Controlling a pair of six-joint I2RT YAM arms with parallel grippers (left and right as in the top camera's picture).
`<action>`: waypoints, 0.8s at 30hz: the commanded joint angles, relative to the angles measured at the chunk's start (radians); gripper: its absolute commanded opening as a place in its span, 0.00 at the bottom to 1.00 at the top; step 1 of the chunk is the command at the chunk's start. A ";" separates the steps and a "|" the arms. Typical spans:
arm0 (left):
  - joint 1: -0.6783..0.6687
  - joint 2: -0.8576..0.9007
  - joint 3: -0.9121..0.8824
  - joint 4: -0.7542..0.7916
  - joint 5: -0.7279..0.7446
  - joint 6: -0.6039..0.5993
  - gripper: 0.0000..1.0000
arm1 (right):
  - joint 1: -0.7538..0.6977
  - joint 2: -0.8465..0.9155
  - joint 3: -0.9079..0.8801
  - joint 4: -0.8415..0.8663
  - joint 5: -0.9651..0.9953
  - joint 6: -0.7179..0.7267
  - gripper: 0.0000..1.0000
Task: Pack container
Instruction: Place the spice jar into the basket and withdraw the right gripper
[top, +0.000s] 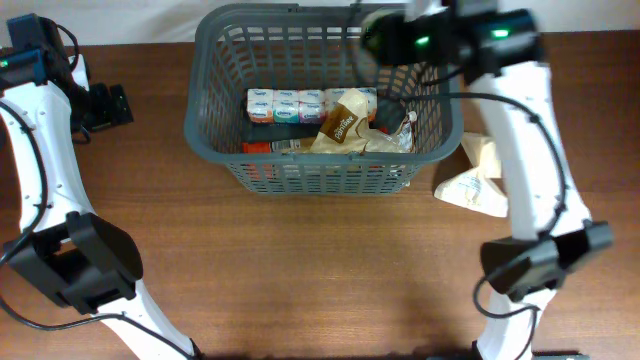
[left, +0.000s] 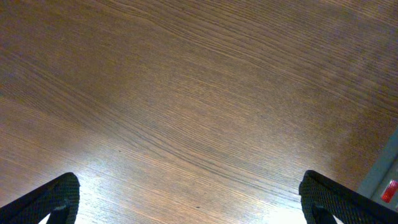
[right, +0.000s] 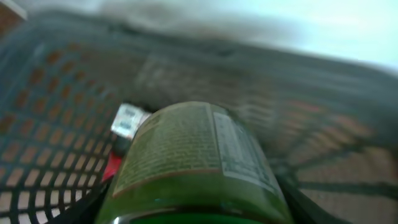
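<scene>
1. Overhead shows one brown wooden bench (top: 300, 270) carrying everything.
2. One dark grey basket (top: 320, 178) stands upright at the far middle of the bench, its slotted walls all in view.
3. There are two claws. The right claw (right: 193, 210) hangs over the basket's far right corner. In its wrist view the lattice wall fills the background.
4. The right claw is clamped on one jar (right: 199, 155) with a green printed label. The jar sits between the fingers and blocks the lower middle of that view.
5. The left claw (left: 189, 196) is well left of the basket, well above bare wood. Its fingers are spread wide with nothing between them. A grey corner of the basket shows at the right edge of its view.
6. One cream bag (top: 475, 175) lies on the bench just beside the basket's right side.
7. Inside the basket are one row of small white packs (top: 285, 105) and one tan packet (top: 345, 122) lying partly over the row. One pale wrapper (top: 398, 135) lies at the right, and something red (top: 258, 147) at the near left.
</scene>
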 joint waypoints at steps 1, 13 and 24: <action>0.003 -0.002 -0.005 0.003 0.004 -0.011 0.99 | 0.018 0.062 0.000 0.010 0.038 -0.029 0.04; 0.003 -0.002 -0.005 0.003 0.004 -0.010 0.99 | 0.129 0.240 -0.004 -0.045 -0.151 -0.101 0.04; 0.003 -0.002 -0.005 0.003 0.004 -0.011 0.99 | 0.174 0.240 -0.003 -0.073 -0.079 -0.107 0.83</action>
